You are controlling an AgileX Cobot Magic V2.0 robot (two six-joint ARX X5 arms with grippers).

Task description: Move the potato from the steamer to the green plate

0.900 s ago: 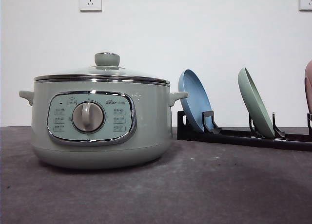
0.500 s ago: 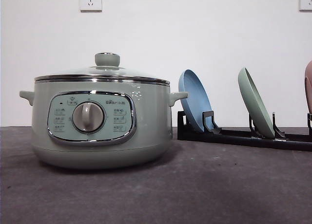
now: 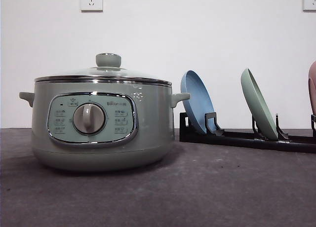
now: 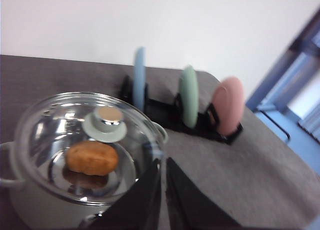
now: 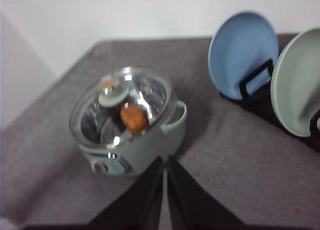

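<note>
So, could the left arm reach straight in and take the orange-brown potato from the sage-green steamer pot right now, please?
Probably not yet. The orange-brown potato lies inside the sage-green steamer pot under its glass lid, which is still on. The left fingers look shut; the lid likely has to come off first.

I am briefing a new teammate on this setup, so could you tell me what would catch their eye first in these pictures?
The big sage-green steamer stands on the left of the dark table, its glass lid on, and the orange-brown potato shows through it. To its right a black rack holds the blue plate and the green plate on edge. In the wrist views both the left gripper and the right gripper are shut above the table.
</note>
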